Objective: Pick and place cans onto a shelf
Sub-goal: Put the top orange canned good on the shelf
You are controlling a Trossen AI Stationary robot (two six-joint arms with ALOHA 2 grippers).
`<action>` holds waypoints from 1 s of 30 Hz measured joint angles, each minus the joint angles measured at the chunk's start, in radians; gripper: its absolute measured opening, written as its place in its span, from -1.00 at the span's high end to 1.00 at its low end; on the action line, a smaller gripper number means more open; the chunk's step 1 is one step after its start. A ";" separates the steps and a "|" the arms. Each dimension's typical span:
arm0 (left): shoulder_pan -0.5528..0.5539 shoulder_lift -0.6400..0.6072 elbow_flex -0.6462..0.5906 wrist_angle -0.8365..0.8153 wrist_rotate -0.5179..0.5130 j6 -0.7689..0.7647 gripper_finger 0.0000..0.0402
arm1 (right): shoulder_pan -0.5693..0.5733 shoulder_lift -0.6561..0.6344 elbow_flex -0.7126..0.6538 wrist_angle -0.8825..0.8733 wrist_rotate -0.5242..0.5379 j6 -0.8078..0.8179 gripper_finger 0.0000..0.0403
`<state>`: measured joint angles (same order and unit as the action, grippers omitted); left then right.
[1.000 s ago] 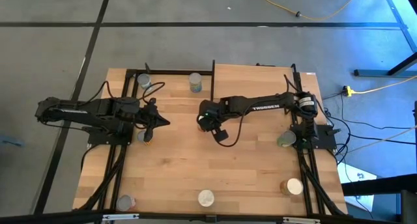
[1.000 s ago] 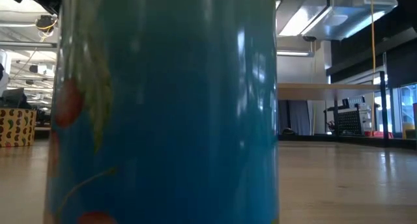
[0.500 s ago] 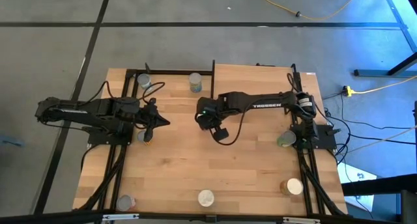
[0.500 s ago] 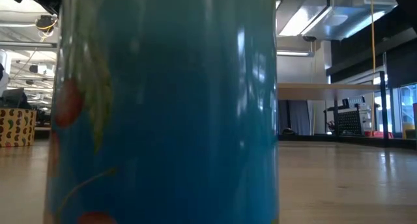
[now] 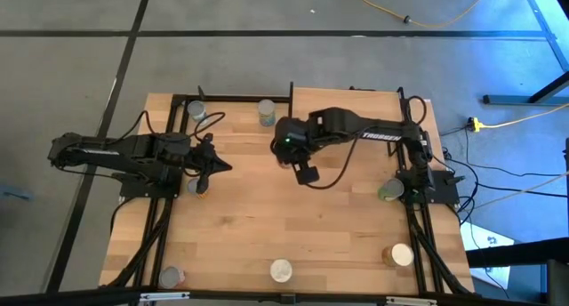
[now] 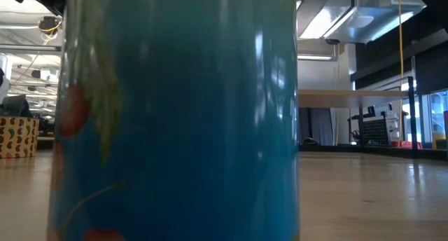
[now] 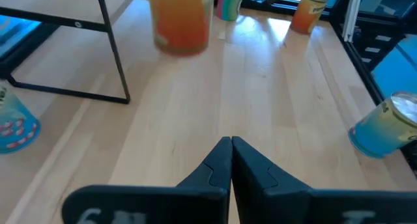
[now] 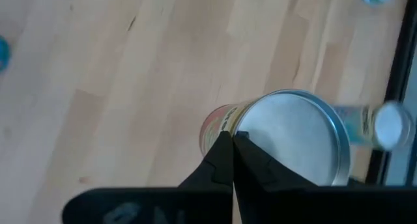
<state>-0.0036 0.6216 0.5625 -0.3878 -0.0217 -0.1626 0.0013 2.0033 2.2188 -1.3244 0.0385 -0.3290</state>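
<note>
right gripper [image 5: 286, 151] jaws together, holding a can [image 8: 287, 142]; left gripper [image 7: 230, 144] jaws together.

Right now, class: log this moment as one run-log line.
left end effector: shut, idle | right end effector: shut, holding silver-lidded cylindrical tin | black-posted light-wood shelf: no tins

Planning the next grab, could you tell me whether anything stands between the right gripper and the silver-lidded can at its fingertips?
Nothing visible does: the shut right gripper already holds the can, nothing between them.
</note>
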 joint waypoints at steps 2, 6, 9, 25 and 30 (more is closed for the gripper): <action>0.000 0.000 0.000 0.000 -0.019 0.009 1.00 | 0.001 0.000 0.039 -0.053 0.046 0.028 1.00; 0.000 0.000 0.000 0.000 -0.021 0.016 1.00 | 0.006 0.000 0.119 -0.166 0.127 0.095 1.00; 0.000 0.000 0.000 0.000 -0.022 0.016 1.00 | 0.005 -0.025 0.129 -0.198 0.169 0.154 1.00; 0.000 0.000 0.000 -0.001 -0.015 0.016 1.00 | -0.106 -0.195 0.130 -0.248 0.235 0.261 1.00; 0.000 0.000 0.000 -0.001 -0.021 0.015 1.00 | -0.152 -0.275 0.130 -0.247 0.263 0.240 1.00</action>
<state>-0.0034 0.6215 0.5625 -0.3885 -0.0427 -0.1476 -0.1503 1.7287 2.3489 -1.5715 0.3012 -0.0890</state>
